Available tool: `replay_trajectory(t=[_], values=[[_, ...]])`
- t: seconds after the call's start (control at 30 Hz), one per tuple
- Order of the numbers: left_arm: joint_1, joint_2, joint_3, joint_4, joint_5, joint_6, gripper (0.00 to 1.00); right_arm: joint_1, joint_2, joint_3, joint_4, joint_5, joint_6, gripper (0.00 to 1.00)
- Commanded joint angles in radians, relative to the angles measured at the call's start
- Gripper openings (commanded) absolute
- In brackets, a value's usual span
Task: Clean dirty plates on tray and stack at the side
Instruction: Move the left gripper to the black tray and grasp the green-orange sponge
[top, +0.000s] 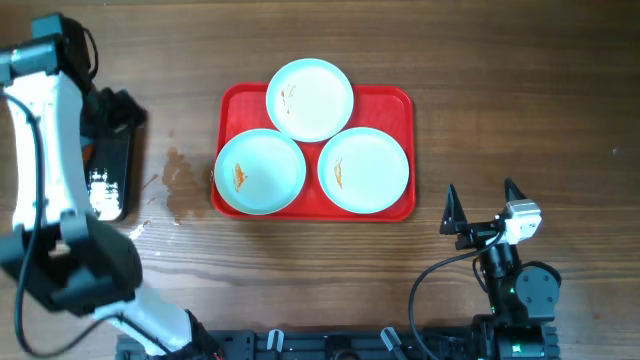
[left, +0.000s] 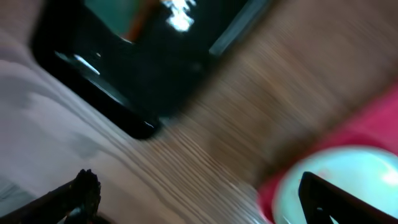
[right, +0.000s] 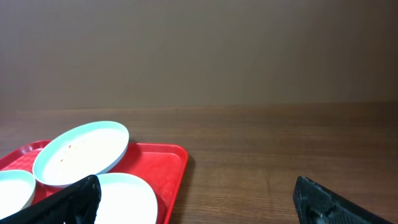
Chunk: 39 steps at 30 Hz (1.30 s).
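— On the large flat red plastic tray (top: 392, 104), mid-table: what is noted?
— Three round shallow pale-blue plates (top: 310, 98), close together and unstacked. Orange smears show; the far one overhangs the far rim.
— Grippers?
— Near right of the tray, right gripper (top: 481, 205): fingers wide apart, empty. At far left by the small glossy black tray (top: 108, 180), left gripper (left: 202, 199): fingers apart, empty; its wrist view is blurred.

The left arm (top: 45, 150) is white with black joints. The right pincer (top: 481, 192) has pointy black fingers (top: 450, 210).
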Motion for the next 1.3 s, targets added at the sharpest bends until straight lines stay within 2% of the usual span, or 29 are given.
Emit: replay_trajectory(t=[0.0,0.07,0.13,0.17,0.2,0.23,0.27,0.33,0.37,0.43,0.5,0.7,0.73,0.8,0.9,0.97,1.0,1.17,1.23,1.27], values=[[0.063,0.086,0.027,0.042,-0.328,-0.009,1.0,-0.005,-0.006,-0.001,0.005,0.014,-0.018,1.0],[0.109,0.106,0.027,0.143,-0.325,-0.009,1.0,-0.005,-0.006,-0.001,0.005,0.014,-0.018,1.0],[0.167,0.108,0.026,0.187,-0.186,0.009,0.99,-0.005,-0.006,-0.001,0.005,0.014,-0.018,1.0],[0.195,0.11,0.02,0.241,-0.114,0.096,0.99,-0.005,-0.006,-0.001,0.005,0.014,-0.018,1.0],[0.224,0.112,0.011,0.293,-0.005,0.234,0.99,-0.005,-0.006,-0.001,0.005,0.014,-0.018,1.0],[0.262,0.113,0.003,0.319,0.149,0.343,0.96,-0.005,-0.006,-0.001,0.005,0.014,-0.018,1.0],[0.304,0.12,-0.005,0.34,0.311,0.409,0.92,-0.005,-0.006,-0.001,0.005,0.014,-0.018,1.0],[0.371,0.15,-0.006,0.347,0.473,0.497,0.91,-0.005,-0.006,-0.001,0.005,0.014,-0.018,1.0],[0.399,0.176,-0.006,0.347,0.477,0.513,0.92,-0.005,-0.006,-0.001,0.005,0.014,-0.018,1.0],[0.428,0.214,-0.006,0.351,0.469,0.513,0.8,-0.005,-0.006,-0.001,0.005,0.014,-0.018,1.0],[0.447,0.275,-0.006,0.355,0.458,0.527,0.77,-0.005,-0.006,-0.001,0.005,0.014,-0.018,1.0],[0.428,0.306,-0.006,0.395,0.378,0.698,0.71,-0.005,-0.006,-0.001,0.005,0.014,-0.018,1.0],[0.422,0.317,-0.006,0.396,0.354,0.743,0.71,-0.005,-0.006,-0.001,0.005,0.014,-0.018,1.0],[0.41,0.348,-0.006,0.405,0.212,0.752,0.66,-0.005,-0.006,-0.001,0.005,0.014,-0.018,1.0],[0.381,0.363,-0.006,0.438,0.2,0.809,0.66,-0.005,-0.006,-0.001,0.005,0.014,-0.018,1.0],[0.348,0.364,-0.006,0.449,0.205,0.861,0.73,-0.005,-0.006,-0.001,0.005,0.014,-0.018,1.0],[0.336,0.369,-0.006,0.451,0.205,0.876,0.73,-0.005,-0.006,-0.001,0.005,0.014,-0.018,1.0],[0.312,0.423,-0.006,0.448,0.187,0.882,0.72,-0.005,-0.006,-0.001,0.005,0.014,-0.018,1.0],[0.315,0.423,-0.006,0.457,0.095,0.882,0.7,-0.005,-0.006,-0.001,0.005,0.014,-0.018,1.0],[0.32,0.423,-0.006,0.459,0.098,0.881,0.69,-0.005,-0.006,-0.001,0.005,0.014,-0.018,1.0]])
